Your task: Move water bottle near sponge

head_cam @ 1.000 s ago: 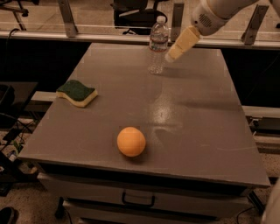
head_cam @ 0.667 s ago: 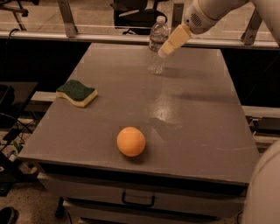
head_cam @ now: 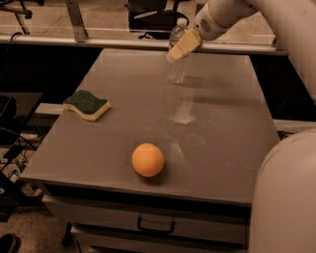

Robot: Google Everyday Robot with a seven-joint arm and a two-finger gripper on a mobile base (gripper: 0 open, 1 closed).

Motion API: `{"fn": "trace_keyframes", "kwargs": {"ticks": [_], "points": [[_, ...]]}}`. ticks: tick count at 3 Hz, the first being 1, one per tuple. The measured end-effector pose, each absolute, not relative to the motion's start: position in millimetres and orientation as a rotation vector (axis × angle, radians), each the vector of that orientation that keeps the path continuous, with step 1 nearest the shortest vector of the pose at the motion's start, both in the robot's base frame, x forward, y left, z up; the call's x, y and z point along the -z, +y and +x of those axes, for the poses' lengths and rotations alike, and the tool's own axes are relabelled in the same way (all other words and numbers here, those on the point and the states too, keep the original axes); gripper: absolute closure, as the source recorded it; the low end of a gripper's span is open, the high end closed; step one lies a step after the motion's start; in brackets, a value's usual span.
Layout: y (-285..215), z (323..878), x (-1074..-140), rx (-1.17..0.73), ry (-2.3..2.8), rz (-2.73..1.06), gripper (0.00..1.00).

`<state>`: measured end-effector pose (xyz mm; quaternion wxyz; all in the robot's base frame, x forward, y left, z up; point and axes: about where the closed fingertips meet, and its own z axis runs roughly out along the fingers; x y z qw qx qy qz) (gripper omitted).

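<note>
The pincer (head_cam: 181,45) hangs at the far side of the surface (head_cam: 224,123), its pale yellowish tip slanting down to the left from the white arm (head_cam: 232,15) that reaches in from the upper right. From where I stand it sits right across the upper part of the water bottle (head_cam: 177,70), over the shoulder just below the white cap, and it is open, not gripping the bottle. The bottle is upright, its base on the surface close to the far edge, a little right of the middle. Just in front of it a pale patch of glare shows on the grey top. The sponge (head_cam: 87,104) lies well apart from the bottle, over by the left edge about halfway down, green side up with the yellow foam showing along its near side. An orange ball (head_cam: 148,159) rests nearer the front edge, roughly in the middle, apart from both sponge and bottle. Under the front edge there is a drawer with a dark handle (head_cam: 155,228), and the robot's white body (head_cam: 286,197) fills the lower right corner.
</note>
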<state>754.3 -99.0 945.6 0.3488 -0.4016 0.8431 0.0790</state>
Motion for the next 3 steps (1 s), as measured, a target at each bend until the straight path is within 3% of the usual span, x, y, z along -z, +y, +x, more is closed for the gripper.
{"fn": "trace_keyframes", "kwargs": {"ticks": [1,2,3], "points": [[-89,763,-941,-0.236,2.169,-1.03,0.0],[-83,766,-942,-0.257,2.144,-1.03,0.17],[-75,761,-948,-0.282,2.116,-1.053,0.49]]}}
